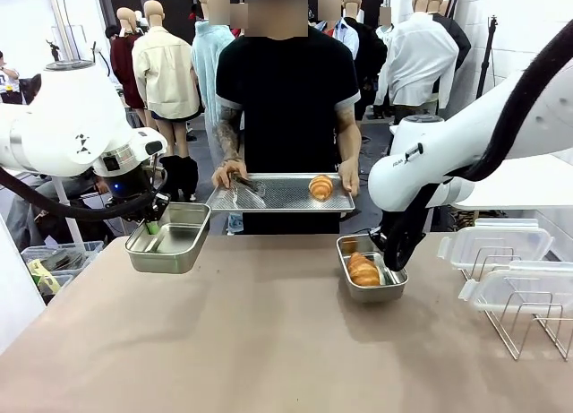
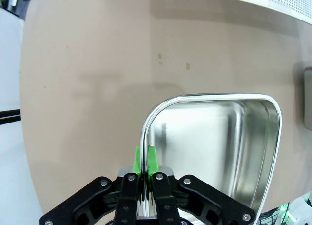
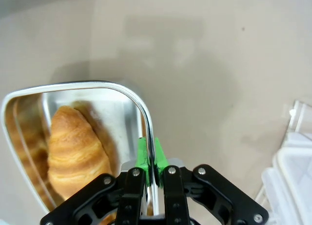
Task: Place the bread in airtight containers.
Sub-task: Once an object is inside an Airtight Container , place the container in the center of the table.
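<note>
Loading is in hand: the left pincer (image 2: 145,154) is clamped on the rim of an empty container (image 2: 214,142), which seems to be held well clear of the tabletop (image 1: 269,341) below the person's perforated tray (image 1: 277,198), though the gap is hard to judge. A croissant roll (image 1: 320,187) lies on that tray. The right pincer (image 3: 151,149) is clamped on the rim of the second container (image 3: 122,112), which is set on the tabletop with a second roll (image 3: 75,147) inside. Next, the croissant roll is probably to be received in the empty container, so a level, steady hold is called for; the clear lids (image 1: 497,243) are not yet fitted.
</note>
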